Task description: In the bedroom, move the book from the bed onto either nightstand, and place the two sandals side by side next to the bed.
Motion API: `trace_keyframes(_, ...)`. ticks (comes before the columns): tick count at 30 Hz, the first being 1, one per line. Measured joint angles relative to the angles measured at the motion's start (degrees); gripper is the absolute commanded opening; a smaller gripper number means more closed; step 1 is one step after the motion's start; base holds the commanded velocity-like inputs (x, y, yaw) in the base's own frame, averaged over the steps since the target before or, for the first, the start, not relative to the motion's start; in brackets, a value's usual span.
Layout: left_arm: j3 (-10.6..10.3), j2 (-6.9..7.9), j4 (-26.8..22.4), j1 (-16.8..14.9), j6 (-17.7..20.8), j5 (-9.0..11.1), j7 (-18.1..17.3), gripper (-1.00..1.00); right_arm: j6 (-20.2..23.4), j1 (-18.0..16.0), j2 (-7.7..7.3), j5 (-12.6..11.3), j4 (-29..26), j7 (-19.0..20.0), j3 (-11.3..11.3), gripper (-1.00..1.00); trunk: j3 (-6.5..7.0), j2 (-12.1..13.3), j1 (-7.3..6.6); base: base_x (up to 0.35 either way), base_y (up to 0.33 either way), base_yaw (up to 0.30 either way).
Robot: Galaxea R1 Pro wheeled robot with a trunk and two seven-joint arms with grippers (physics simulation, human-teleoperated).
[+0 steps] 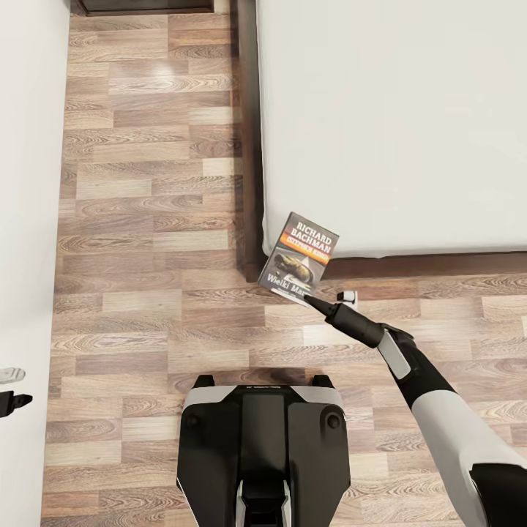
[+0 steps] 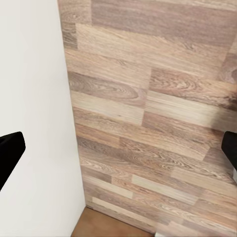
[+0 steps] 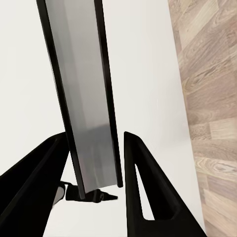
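- Head view: the thin paperback book with a dark grey cover, white "RICHARD BACHMAN" lettering and an orange band [image 1: 299, 258] is held tilted at the near left corner of the large low bed with a smooth light grey mattress [image 1: 395, 117]. Its upper part overlaps the mattress corner and its lower part hangs over the dark brown wooden platform frame [image 1: 250, 146] and the mixed-tone wood plank floor [image 1: 146, 219].
- The right gripper [image 1: 311, 298] on its black-and-white arm meets the book's lower edge. At the picture's left edge part of the left gripper [image 1: 10, 389] shows against a plain white wall [image 1: 25, 183].
- Left wrist view: two black fingers [image 2: 9, 150] stand well apart at opposite sides, nothing between them, over grained planks in pale and brown tones beside the flat white wall.
- Right wrist view: two black fingers [image 3: 148, 187] close on the book [image 3: 86, 94], seen edge-on as a grey strip of pages between thin dark covers, with the plain white wall behind it.
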Motion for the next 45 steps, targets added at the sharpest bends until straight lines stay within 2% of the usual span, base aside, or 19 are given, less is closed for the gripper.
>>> trace_keyframes(36, -0.14, -0.2, 1.02, 0.0, -0.16, -0.55, 0.16, 1.0, 0.13, 0.18, 0.21, -0.37, 0.03, -0.42, 0.27, -1.0, 0.0, 0.0, 0.0, 0.0, 0.0, 0.0)
trace_keyframes(45, -0.15, -0.2, 3.31, 0.0, -2.43, -1.13, 0.05, 1.0, 0.11, 0.18, 0.82, -0.04, 0.03, -0.44, 0.28, -1.0, 0.0, 0.0, 0.0, 0.0, 0.0, 0.0)
